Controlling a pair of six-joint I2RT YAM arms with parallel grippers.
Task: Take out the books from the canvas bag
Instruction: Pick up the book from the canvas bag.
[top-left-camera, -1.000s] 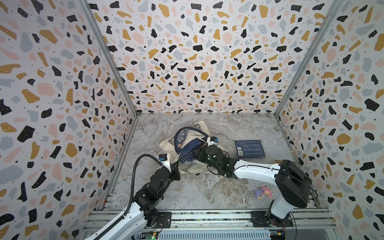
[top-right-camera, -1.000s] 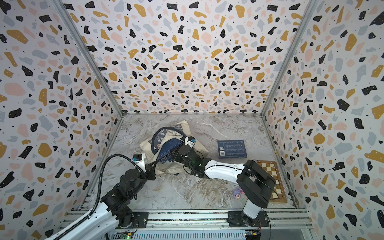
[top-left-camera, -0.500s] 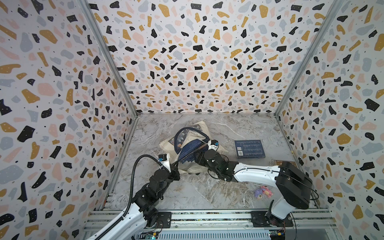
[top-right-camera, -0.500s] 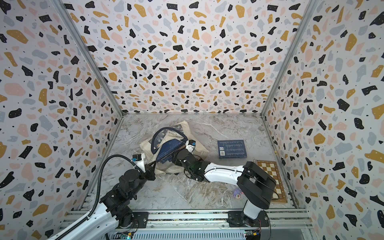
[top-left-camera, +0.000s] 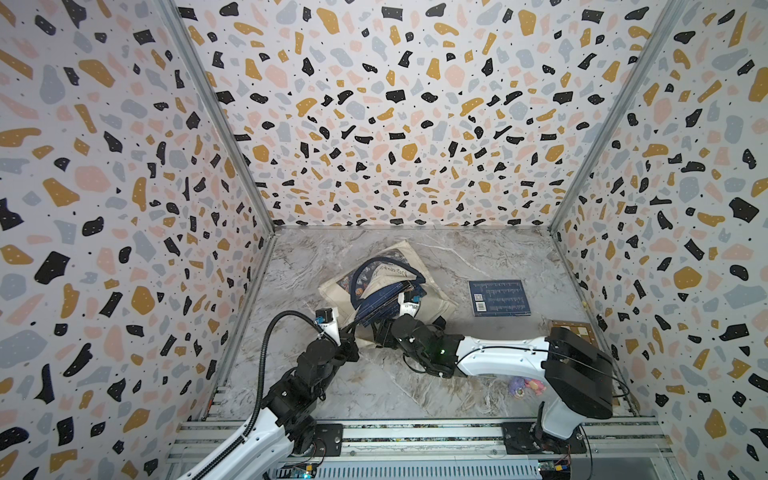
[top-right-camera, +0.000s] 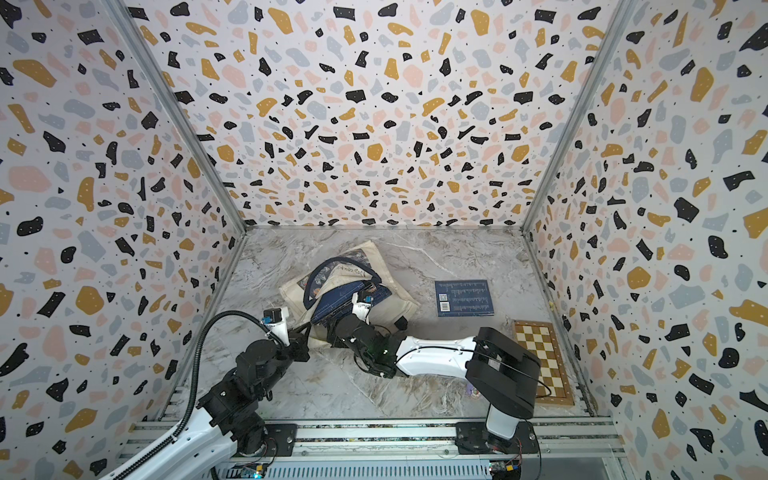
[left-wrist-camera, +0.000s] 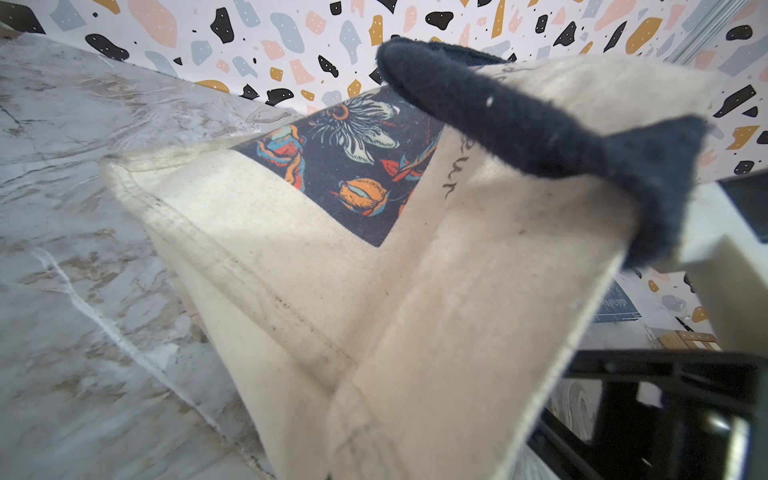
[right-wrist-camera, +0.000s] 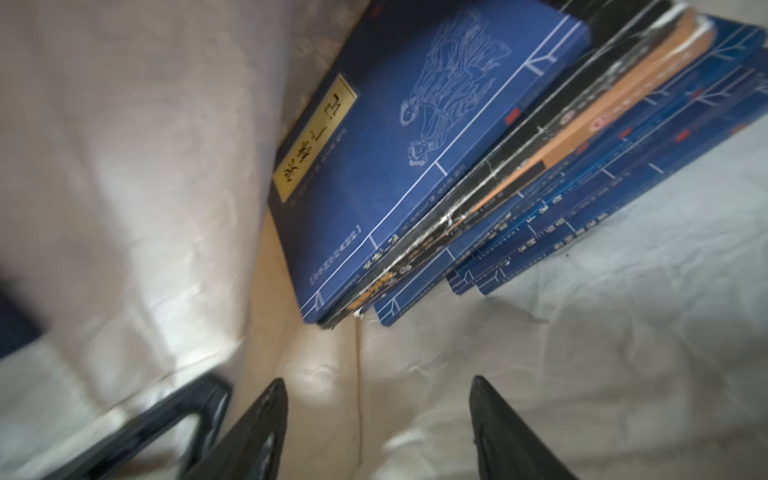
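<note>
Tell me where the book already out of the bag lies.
In both top views the book lies flat on the table, right of the bag, beyond the checkerboard.

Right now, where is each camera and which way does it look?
Top views: high above the robot's base, looking down on the table, canvas bag and both arms; the left gripper pinches the bag.
Left wrist: beside the bag, facing its printed picture and navy handle; black robot parts at one edge.
Right wrist: looking into the bag at the books; the right gripper's open fingertips show.
Shared: the lone book on the table shows in both top views and the left wrist view.
</note>
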